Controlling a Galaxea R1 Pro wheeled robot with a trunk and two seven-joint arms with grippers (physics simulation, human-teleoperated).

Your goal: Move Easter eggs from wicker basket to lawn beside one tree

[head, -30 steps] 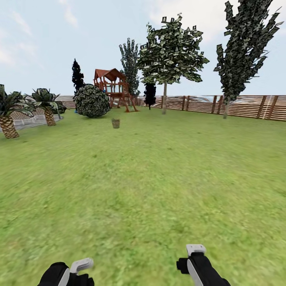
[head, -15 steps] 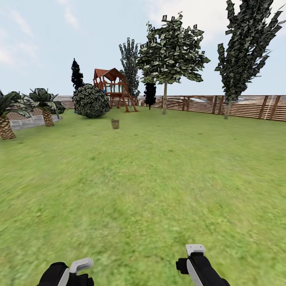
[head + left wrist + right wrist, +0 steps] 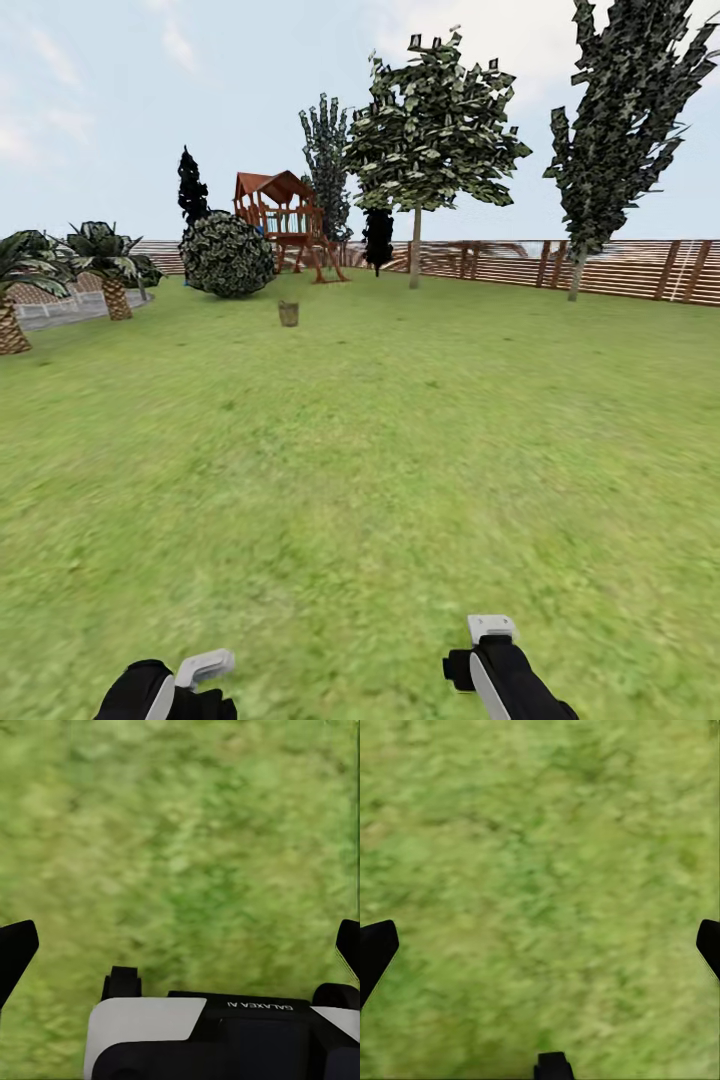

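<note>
- At the bottom edge of the head view we see our left gripper (image 3: 185, 685) and our right gripper (image 3: 490, 650) held low over the lawn (image 3: 380, 470), well apart from each other.
- In the left wrist view our left gripper's (image 3: 180, 945) two dark fingertips (image 3: 16, 949) stand at opposite edges of the picture, so the jaws are spread wide, with only grass between them.
- In the right wrist view our right gripper (image 3: 540, 945) looks the same: fingertips (image 3: 375, 949) far apart, jaws wide, nothing held, blurred grass beneath.
- Far ahead of us, slightly left of centre, the wicker basket (image 3: 289, 314) stands upright on the grass; it is too small for us to tell what lies inside.
- Behind the basket and to its left sits a round dark bush (image 3: 228, 254), and just beside that a wooden playhouse (image 3: 285, 222) with a reddish roof.
- To the right of the playhouse rises a tree (image 3: 430, 130) with a pale straight trunk and light green leaves, standing near the fence.
- A second tall tree (image 3: 615, 110) stands further right, also by the fence.
- A brown slatted fence (image 3: 620, 268) closes the far side of the lawn.
- At the far left we see two palms (image 3: 105, 265) beside a low grey wall.
</note>
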